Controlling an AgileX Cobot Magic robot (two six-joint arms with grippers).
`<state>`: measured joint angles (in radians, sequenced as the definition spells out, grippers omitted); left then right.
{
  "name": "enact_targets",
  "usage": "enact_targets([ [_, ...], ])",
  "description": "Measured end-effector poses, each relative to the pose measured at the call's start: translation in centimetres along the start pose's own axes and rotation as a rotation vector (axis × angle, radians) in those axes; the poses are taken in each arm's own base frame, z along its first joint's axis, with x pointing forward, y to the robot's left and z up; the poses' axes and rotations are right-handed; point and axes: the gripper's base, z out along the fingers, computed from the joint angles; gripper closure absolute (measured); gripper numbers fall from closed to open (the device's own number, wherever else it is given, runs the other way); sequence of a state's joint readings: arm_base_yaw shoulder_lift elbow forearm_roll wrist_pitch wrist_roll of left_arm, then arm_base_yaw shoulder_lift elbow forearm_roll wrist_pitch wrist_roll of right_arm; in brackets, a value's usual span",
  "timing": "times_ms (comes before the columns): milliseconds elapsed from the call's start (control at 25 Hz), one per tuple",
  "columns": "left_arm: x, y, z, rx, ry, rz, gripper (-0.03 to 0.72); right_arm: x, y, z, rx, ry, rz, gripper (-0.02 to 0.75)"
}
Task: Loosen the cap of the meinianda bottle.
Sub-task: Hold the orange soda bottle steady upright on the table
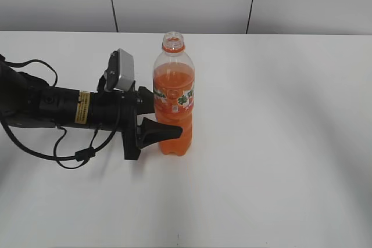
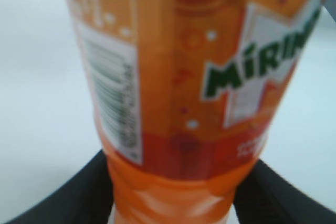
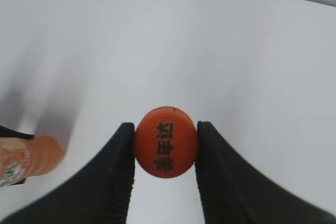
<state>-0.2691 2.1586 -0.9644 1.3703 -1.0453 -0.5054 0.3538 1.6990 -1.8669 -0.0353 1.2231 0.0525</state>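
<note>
cap (image 3: pixel 166 141) in right claw (image 3: pixel 165 148), bottle (image 1: pixel 173 98) uncapped

Right tool (image 3: pixel 166 174) unseen in exterior view; bottle (image 2: pixel 189 98) label blurred.

The room is bright and the light is soft and even. In the outside view the white table (image 1: pixel 279 143) looks clean and sharp, with only pale gray shadows at the lower left and lower right of the frame. The bottle (image 1: pixel 173 100) glows orange where light goes through it. In the left wrist view the bottle (image 2: pixel 194 98) is very close and blurry, so its letters look fuzzy. In the right wrist view the cap (image 3: pixel 166 141) is sharp, with a soft gray shadow at the left of the frame.
</note>
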Motion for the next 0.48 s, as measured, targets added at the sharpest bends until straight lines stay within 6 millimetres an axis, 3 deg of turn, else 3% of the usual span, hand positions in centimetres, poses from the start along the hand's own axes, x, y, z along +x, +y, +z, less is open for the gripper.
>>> enact_targets([
  [240,-0.1,0.3,0.1,-0.036,-0.009,0.009,0.285,3.1,-5.0,3.7,0.074,0.170,0.099,0.468],
  [480,-0.1,0.9,0.1,-0.107,-0.020,0.019,0.285,7.2,-6.4,8.3,0.089,0.270,0.130,0.468],
])
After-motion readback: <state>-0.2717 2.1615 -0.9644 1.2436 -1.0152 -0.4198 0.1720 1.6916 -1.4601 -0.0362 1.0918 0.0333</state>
